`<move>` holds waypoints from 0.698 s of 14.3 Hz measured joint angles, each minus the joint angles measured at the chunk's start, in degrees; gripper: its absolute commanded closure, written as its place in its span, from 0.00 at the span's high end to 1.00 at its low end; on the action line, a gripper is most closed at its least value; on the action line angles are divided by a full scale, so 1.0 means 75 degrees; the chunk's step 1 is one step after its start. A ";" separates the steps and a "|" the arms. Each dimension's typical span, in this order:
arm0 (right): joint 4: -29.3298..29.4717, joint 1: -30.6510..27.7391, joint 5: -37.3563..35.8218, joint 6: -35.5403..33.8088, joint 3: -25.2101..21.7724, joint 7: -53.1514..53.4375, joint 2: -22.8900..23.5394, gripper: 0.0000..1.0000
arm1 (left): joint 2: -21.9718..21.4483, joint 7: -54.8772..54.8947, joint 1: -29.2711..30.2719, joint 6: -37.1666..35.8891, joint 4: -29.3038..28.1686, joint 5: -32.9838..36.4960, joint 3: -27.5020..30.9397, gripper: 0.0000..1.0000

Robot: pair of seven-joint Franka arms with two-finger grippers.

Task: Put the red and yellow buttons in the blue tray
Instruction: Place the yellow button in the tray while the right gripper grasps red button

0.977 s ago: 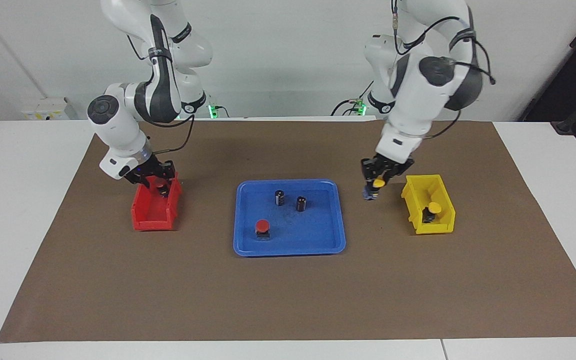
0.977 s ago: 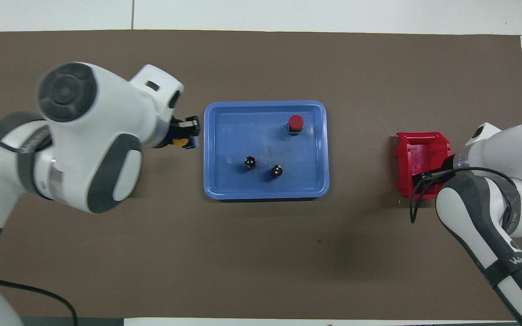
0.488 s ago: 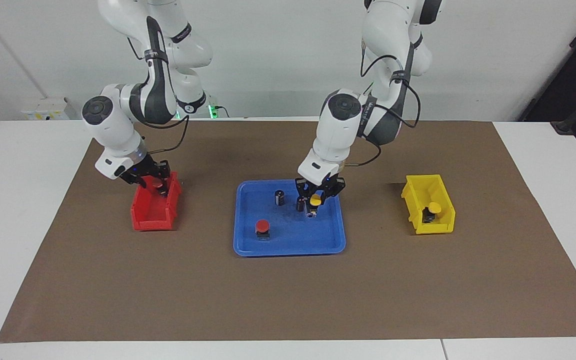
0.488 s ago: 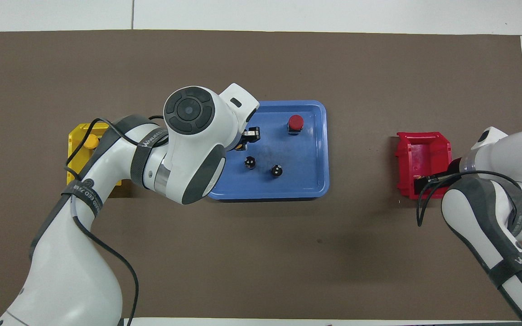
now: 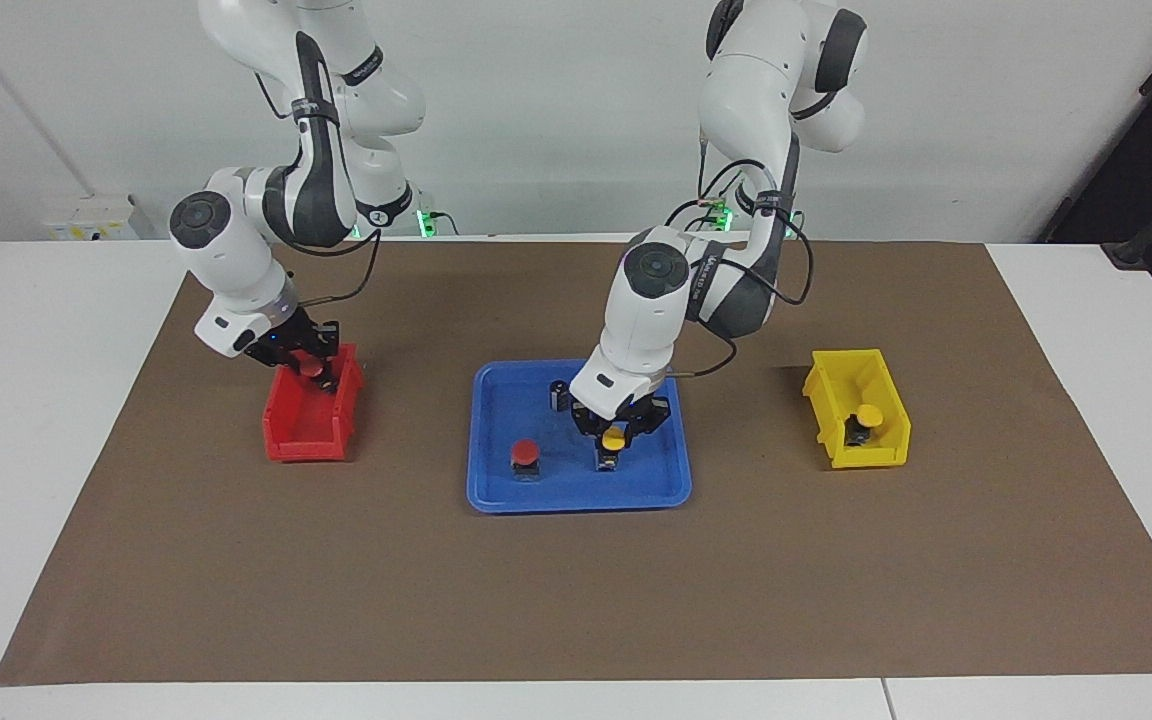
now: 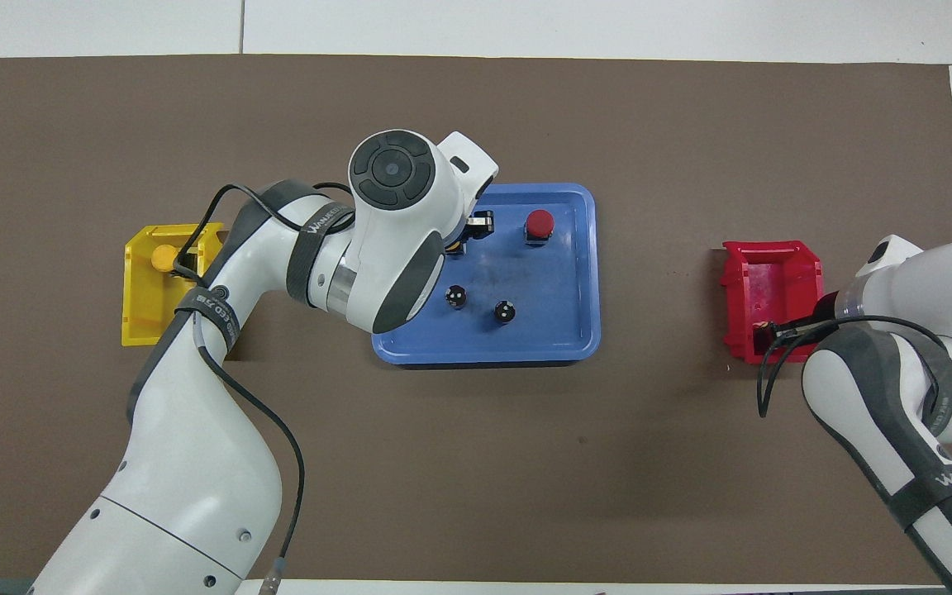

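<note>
The blue tray (image 5: 576,503) lies mid-table, with one red button (image 5: 525,455) standing in it. My left gripper (image 5: 614,442) is low inside the tray beside that red button, shut on a yellow button (image 5: 615,437). I cannot tell whether its black base touches the tray floor. In the overhead view the left wrist hides most of that gripper. A second yellow button (image 5: 868,416) sits in the yellow bin (image 5: 881,455). My right gripper (image 5: 310,370) is at the robot-side end of the red bin (image 5: 301,440), shut on a second red button (image 5: 310,367).
Two dark capless cylinders (image 6: 457,297) (image 6: 505,312) stand in the tray, nearer to the robots than the buttons. The red bin is toward the right arm's end, the yellow bin toward the left arm's end. A brown mat (image 5: 576,600) covers the table.
My left arm carried the yellow button from beside the yellow bin to over the tray and lowered it in. My right gripper closed on the red button in the red bin.
</note>
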 measured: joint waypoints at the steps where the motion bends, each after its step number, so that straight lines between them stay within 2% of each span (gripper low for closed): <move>1: 0.0002 0.0008 0.0000 0.0006 0.0008 0.0000 -0.0001 0.06 | 0.0059 0.0000 -0.0001 -0.0066 0.0103 0.0000 0.0001 0.03; 2: 0.0018 0.0030 0.0000 0.0007 0.0021 0.0000 -0.0002 0.05 | 0.0089 0.0002 -0.0001 -0.0107 0.0163 0.0000 0.0001 0.15; 3: 0.0079 0.0076 0.0000 -0.0008 0.0023 0.0000 -0.0002 0.05 | 0.0108 0.0006 -0.0001 -0.0118 0.0190 0.0000 0.0001 0.44; 4: 0.0231 0.0108 0.0000 -0.0129 0.0033 0.0000 0.0001 0.05 | 0.0120 0.0020 -0.0001 -0.0120 0.0205 0.0001 0.0002 0.68; 5: 0.0483 0.0118 0.0000 -0.0404 0.0041 0.0000 0.0016 0.05 | 0.0125 0.0032 -0.0001 -0.0120 0.0224 0.0012 0.0003 0.85; 6: 0.0870 0.0124 0.0000 -0.0822 0.0042 0.0000 0.0051 0.05 | 0.0131 0.0047 -0.0005 -0.0120 0.0235 0.0016 0.0004 0.98; 10: 0.2844 0.0438 0.0005 -0.2523 0.0050 0.0215 0.0407 0.05 | 0.0156 0.0055 -0.0055 -0.0151 0.0254 0.0016 0.0006 1.00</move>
